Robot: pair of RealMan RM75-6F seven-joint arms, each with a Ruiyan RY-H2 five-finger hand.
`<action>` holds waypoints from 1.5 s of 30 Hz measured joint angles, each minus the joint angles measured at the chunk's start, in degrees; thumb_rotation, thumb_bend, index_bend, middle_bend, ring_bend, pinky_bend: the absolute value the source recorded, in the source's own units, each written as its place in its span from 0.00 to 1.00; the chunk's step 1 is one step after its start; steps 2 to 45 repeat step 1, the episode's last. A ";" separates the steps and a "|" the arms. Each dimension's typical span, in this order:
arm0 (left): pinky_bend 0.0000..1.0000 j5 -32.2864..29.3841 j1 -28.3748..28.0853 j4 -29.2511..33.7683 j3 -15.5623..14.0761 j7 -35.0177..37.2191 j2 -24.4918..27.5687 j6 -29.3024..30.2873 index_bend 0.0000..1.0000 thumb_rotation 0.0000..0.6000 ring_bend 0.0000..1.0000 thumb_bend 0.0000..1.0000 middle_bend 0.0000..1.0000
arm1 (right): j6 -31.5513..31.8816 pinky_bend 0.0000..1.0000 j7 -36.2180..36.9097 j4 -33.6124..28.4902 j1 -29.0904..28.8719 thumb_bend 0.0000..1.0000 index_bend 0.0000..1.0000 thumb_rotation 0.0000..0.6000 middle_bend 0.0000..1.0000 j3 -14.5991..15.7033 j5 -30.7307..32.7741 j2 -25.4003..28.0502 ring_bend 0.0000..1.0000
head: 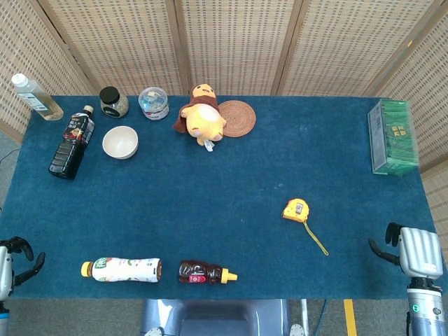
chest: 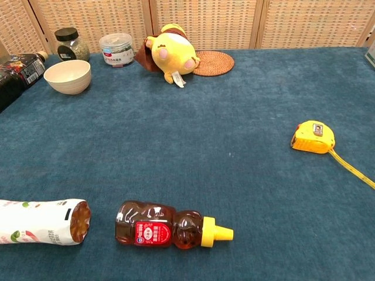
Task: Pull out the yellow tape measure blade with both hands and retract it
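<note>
Tape measure (head: 295, 210) untouched; right hand (head: 418, 252), left hand (head: 8, 257) at table corners.

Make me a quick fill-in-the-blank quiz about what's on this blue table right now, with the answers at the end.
1. The tape measure case is coloured ____.
2. The honey bear bottle lies on its ____.
3. The plush toy sits beside a round woven ____.
4. Next to the dark bottle stands an empty white ____.

Missing words: yellow; side; coaster; bowl
</note>
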State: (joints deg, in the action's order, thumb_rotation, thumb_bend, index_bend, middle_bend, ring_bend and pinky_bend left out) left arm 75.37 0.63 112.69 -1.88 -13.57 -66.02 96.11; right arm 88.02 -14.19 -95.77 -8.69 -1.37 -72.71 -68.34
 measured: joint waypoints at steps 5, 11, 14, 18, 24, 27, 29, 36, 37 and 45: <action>0.52 -0.37 0.04 0.23 0.23 0.10 0.27 -0.37 0.69 0.93 0.46 0.30 0.55 | -0.12 0.71 0.06 0.02 0.02 0.29 0.68 0.65 0.70 -0.19 -0.07 -0.01 0.76; 0.52 -0.37 0.04 0.23 0.23 0.10 0.27 -0.37 0.69 0.93 0.46 0.30 0.55 | -0.12 0.71 0.06 0.02 0.02 0.29 0.68 0.65 0.70 -0.19 -0.07 -0.01 0.76; 0.52 -0.37 0.04 0.23 0.23 0.10 0.27 -0.37 0.69 0.93 0.46 0.30 0.55 | -0.12 0.71 0.06 0.02 0.02 0.29 0.68 0.65 0.70 -0.19 -0.07 -0.01 0.76; 0.52 -0.37 0.04 0.23 0.23 0.10 0.27 -0.37 0.69 0.93 0.46 0.30 0.55 | -0.12 0.71 0.06 0.02 0.02 0.29 0.68 0.65 0.70 -0.19 -0.07 -0.01 0.76; 0.52 -0.37 0.04 0.23 0.23 0.10 0.27 -0.37 0.69 0.93 0.46 0.30 0.55 | -0.12 0.71 0.06 0.02 0.02 0.29 0.68 0.65 0.70 -0.19 -0.07 -0.01 0.76; 0.52 -0.37 0.04 0.23 0.23 0.10 0.27 -0.37 0.69 0.93 0.46 0.30 0.55 | -0.12 0.71 0.06 0.02 0.02 0.29 0.68 0.65 0.70 -0.19 -0.07 -0.01 0.76; 0.52 -0.37 0.04 0.23 0.23 0.10 0.27 -0.37 0.69 0.93 0.46 0.30 0.55 | -0.12 0.71 0.06 0.02 0.02 0.29 0.68 0.65 0.70 -0.19 -0.07 -0.01 0.76; 0.52 -0.37 0.04 0.23 0.23 0.10 0.27 -0.37 0.69 0.93 0.46 0.30 0.55 | -0.12 0.71 0.06 0.02 0.02 0.29 0.68 0.65 0.70 -0.19 -0.07 -0.01 0.76; 0.52 -0.37 0.04 0.23 0.23 0.10 0.27 -0.37 0.69 0.93 0.46 0.30 0.55 | -0.12 0.71 0.06 0.02 0.02 0.29 0.68 0.65 0.70 -0.19 -0.07 -0.01 0.76; 0.52 -0.37 0.04 0.23 0.23 0.10 0.27 -0.37 0.69 0.93 0.46 0.30 0.55 | -0.12 0.71 0.06 0.02 0.02 0.29 0.68 0.65 0.70 -0.19 -0.07 -0.01 0.76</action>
